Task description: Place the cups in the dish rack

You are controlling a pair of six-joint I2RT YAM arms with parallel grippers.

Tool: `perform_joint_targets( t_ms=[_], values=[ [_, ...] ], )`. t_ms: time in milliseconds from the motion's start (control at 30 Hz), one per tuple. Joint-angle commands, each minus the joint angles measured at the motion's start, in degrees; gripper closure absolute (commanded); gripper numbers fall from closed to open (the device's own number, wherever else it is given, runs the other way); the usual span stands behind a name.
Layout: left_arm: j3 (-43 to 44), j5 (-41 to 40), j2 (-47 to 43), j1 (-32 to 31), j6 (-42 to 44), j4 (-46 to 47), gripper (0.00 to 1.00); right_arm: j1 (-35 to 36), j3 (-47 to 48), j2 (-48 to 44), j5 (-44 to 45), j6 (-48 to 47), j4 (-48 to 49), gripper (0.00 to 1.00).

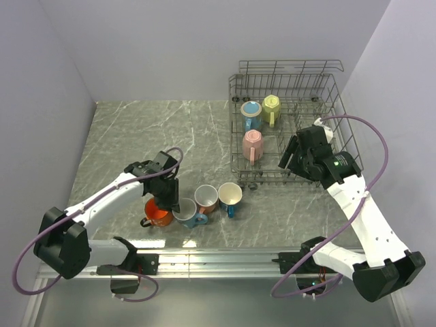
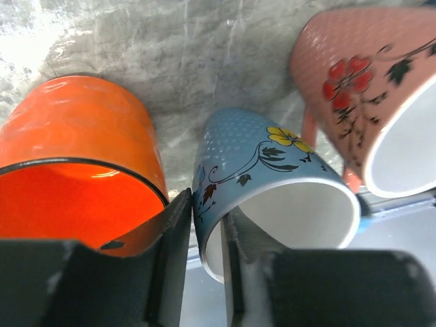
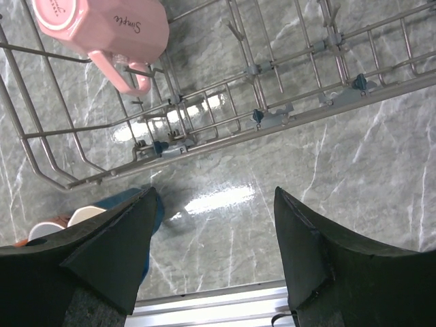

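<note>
Four mugs stand on the table: orange [image 1: 157, 215], light blue flowered [image 1: 185, 213], salmon [image 1: 206, 198] and dark blue [image 1: 230, 196]. My left gripper [image 1: 170, 202] is shut on the light blue mug's rim [image 2: 272, 184], one finger inside and one outside, beside the orange mug [image 2: 75, 157] and the salmon mug [image 2: 368, 88]. The dish rack [image 1: 320, 88] at the back right holds a light blue [image 1: 251, 109], a yellow-green [image 1: 272, 105] and a pink mug [image 1: 252, 144]. My right gripper [image 1: 289, 159] is open and empty over the rack's front right part; its view shows the pink mug [image 3: 102, 27].
The rack's front wire edge [image 3: 272, 126] crosses the right wrist view, with bare marble table below it. The dark blue mug [image 3: 155, 204] peeks beside my right gripper's left finger. A metal rail [image 1: 218, 259] runs along the table's near edge. Grey walls close in on three sides.
</note>
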Motion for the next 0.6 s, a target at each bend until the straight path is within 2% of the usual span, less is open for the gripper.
perform_joint_targets(
  t_ms=[0, 100, 133, 233, 567],
  values=[
    [1.7, -2.1, 1.9, -1.1, -0.7, 0.8, 0.73, 0.4, -0.4, -1.7, 2.1, 0.9, 0.9, 0.24],
    [2.9, -3.0, 2.9, -1.5, -0.5, -0.1, 0.83, 0.2, -0.3, -2.0, 2.4, 1.0, 0.8, 0.24],
    [3.8, -3.6, 3.0, -1.6, -0.4, -0.2, 0.92, 0.3, -0.3, -2.0, 2.6, 1.0, 0.8, 0.24],
    [6.1, -4.3, 3.0, -1.6, 0.3, -1.9, 1.00, 0.3, -0.7, -2.1, 2.7, 1.1, 1.0, 0.24],
    [14.2, -5.4, 0.8, -1.5, 4.1, -8.5, 1.00, 0.3, -1.1, -1.4, 2.3, 1.6, 2.3, 0.24]
  ],
)
